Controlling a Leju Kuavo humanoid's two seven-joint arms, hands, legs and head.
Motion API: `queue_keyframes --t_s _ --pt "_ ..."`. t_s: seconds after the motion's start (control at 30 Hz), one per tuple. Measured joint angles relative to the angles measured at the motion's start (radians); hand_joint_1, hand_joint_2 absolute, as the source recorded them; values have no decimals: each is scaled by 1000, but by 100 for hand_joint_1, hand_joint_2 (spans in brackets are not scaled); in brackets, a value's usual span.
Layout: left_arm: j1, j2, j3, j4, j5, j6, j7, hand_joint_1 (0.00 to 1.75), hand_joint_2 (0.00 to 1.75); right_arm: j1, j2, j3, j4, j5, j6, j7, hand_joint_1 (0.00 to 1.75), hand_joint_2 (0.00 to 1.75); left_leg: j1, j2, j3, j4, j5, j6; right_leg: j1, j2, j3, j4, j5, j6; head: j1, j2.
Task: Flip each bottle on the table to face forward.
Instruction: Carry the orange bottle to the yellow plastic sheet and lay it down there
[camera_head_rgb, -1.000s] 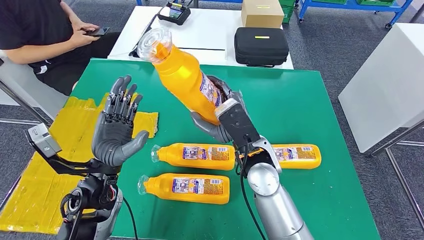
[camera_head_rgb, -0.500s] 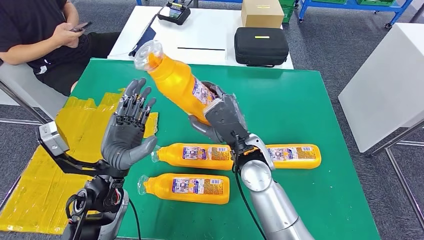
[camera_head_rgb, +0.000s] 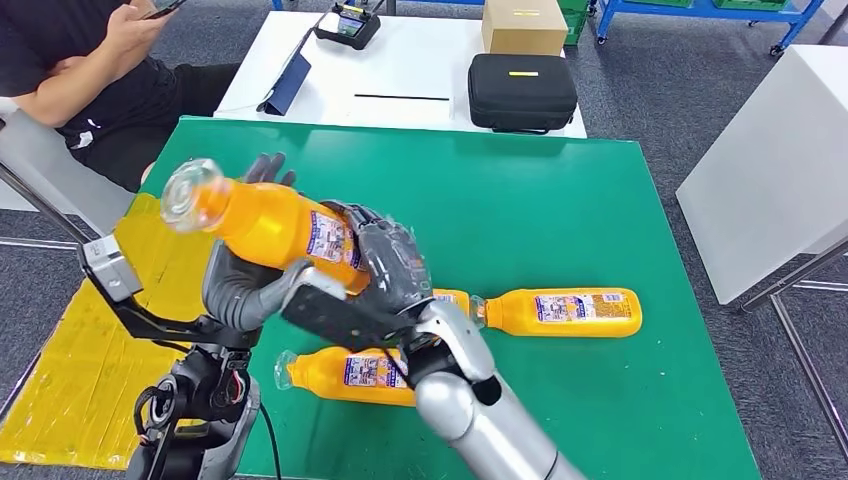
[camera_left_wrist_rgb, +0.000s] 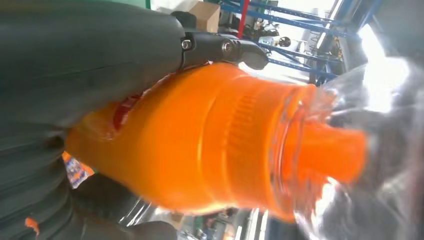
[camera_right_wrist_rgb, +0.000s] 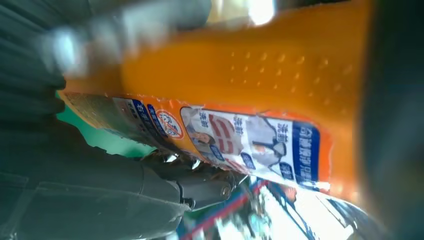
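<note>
**Green surface, one bottle aloft**

Green surface (camera_head_rgb: 560, 200) backed by a white table, with a seated person (camera_head_rgb: 70, 70) at far left. Left hand (camera_head_rgb: 240, 290) cupped under the raised orange bottle (camera_head_rgb: 260, 220), cap end pointing left. Right hand (camera_head_rgb: 385, 270) wrapped round that bottle's labelled base. Below, a second bottle (camera_head_rgb: 345, 372) lying flat; further right, a third bottle (camera_head_rgb: 565, 311) lying flat.
</note>
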Motion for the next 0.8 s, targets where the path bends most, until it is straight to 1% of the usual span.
queue_keyframes --t_s 0.13,0.23,0.27,0.37,0.4,0.53,0.8 --pt "-4 -3 10 10 3 7 14 0 175 1 -1 69 -13 69 -18 36 175 175 0 1 0 0 0 0 0 0 0 0 0 0 0 0" --pt "-3 -3 12 20 7 10 16 0 175 10 -2 97 -19 102 -27 51 175 175 0 1 0 0 0 0 0 0 0 0 0 0 0 0" --pt "-3 -3 13 24 10 11 16 3 175 14 -2 104 -21 114 -29 55 175 175 0 1 0 0 0 0 0 0 0 0 0 0 0 0" --pt "-1 -3 17 33 14 14 16 134 175 16 -13 122 -24 124 -30 57 175 175 0 1 0 0 0 0 0 0 0 0 0 0 0 0" --pt "-1 -3 19 37 14 15 16 175 175 14 -19 127 -23 121 -30 53 175 175 0 1 0 0 0 0 0 0 0 0 0 0 0 0" --pt "-1 -3 24 47 14 20 13 175 175 7 -34 137 -18 114 -30 44 175 175 0 1 0 0 0 0 0 0 0 0 0 0 0 0" --pt "1 -4 28 54 14 28 1 175 175 5 -46 147 -15 111 -30 38 175 175 0 1 0 0 0 0 0 0 -1 0 0 0 0 0"
